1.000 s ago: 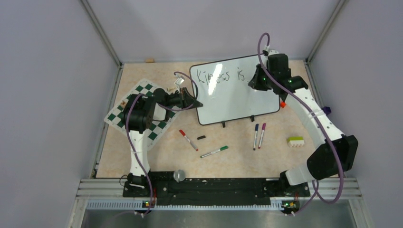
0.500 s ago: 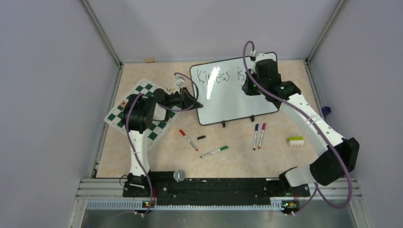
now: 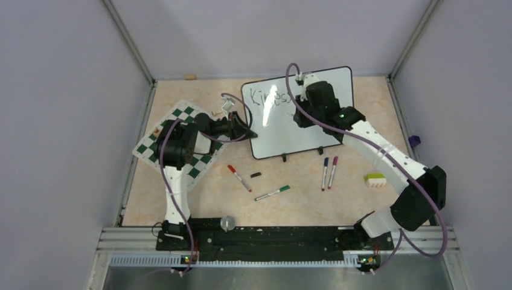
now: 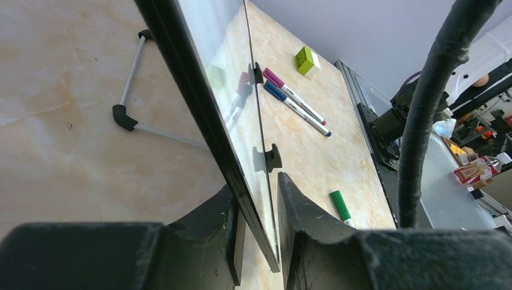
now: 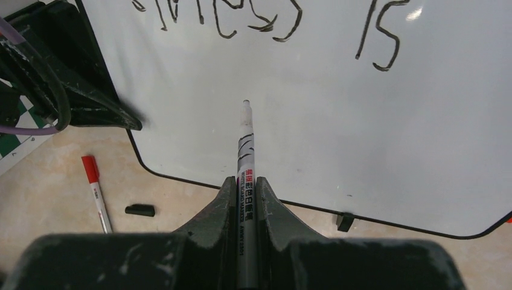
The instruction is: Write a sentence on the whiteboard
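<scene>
Five markers (image 3: 240, 178) (image 3: 272, 193) (image 3: 325, 173) (image 3: 332, 172) (image 5: 245, 157), one whiteboard (image 3: 284, 130), one mat (image 3: 187, 115)

Soft, even overhead light leaves only faint shadows on the tabletop (image 3: 205, 199). A white glare streak crosses the whiteboard (image 3: 284, 133). Close up, the left tool (image 4: 255, 187) looms dark and blurred; the marker (image 5: 246, 151) stays sharp.

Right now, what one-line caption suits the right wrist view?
Right gripper holds a marker pointed at the whiteboard, just below the handwritten words.
</scene>
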Tool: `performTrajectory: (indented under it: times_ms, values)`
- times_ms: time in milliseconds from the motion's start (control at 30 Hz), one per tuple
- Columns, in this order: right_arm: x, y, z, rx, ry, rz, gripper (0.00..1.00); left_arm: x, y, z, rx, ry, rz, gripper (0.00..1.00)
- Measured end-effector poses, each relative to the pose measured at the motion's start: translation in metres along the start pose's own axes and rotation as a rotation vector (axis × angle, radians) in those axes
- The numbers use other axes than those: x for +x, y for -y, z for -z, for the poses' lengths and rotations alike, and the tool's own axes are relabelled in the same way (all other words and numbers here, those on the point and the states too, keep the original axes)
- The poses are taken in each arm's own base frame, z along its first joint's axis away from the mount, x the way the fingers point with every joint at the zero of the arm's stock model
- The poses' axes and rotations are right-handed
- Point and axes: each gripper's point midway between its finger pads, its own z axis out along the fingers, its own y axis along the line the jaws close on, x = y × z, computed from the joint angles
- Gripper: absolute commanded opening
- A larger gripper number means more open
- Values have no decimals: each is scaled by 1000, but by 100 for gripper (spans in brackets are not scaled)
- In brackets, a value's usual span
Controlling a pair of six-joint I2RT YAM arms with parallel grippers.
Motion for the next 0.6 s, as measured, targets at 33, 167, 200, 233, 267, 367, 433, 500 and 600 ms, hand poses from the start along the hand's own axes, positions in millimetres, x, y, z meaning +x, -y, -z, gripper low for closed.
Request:
performTrajectory:
  times_ms: [33, 167, 200, 233, 267, 367, 433, 500, 600]
  values:
    - [1, -3, -3, -5, -4, 5, 0, 0, 0, 0, 0, 0, -2, 29]
    - [10, -15, -12, -25, -30, 41, 0, -2, 2, 0, 0, 1, -10, 9]
    - [11, -17, -13, -30, -33, 48, 0, -2, 2, 0, 0, 2, -11, 3]
    - [13, -20, -14, -35, -36, 57, 0, -1, 2, 0, -3, 3, 5, 0]
    - [14, -22, -15, -39, -38, 64, 0, -2, 2, 0, -8, 6, 30, 0]
    - [15, -26, -16, -47, -41, 80, 0, -2, 4, 0, -8, 5, 34, 0]
    - [15, -28, -16, -50, -39, 88, 0, -3, 6, 0, -6, 5, 33, 0]
    - [17, -29, -17, -52, -37, 94, 0, -3, 5, 0, -13, 9, 49, 0]
    - [27, -28, -20, -49, -54, 105, 0, -3, 5, 0, -14, 9, 53, 0]
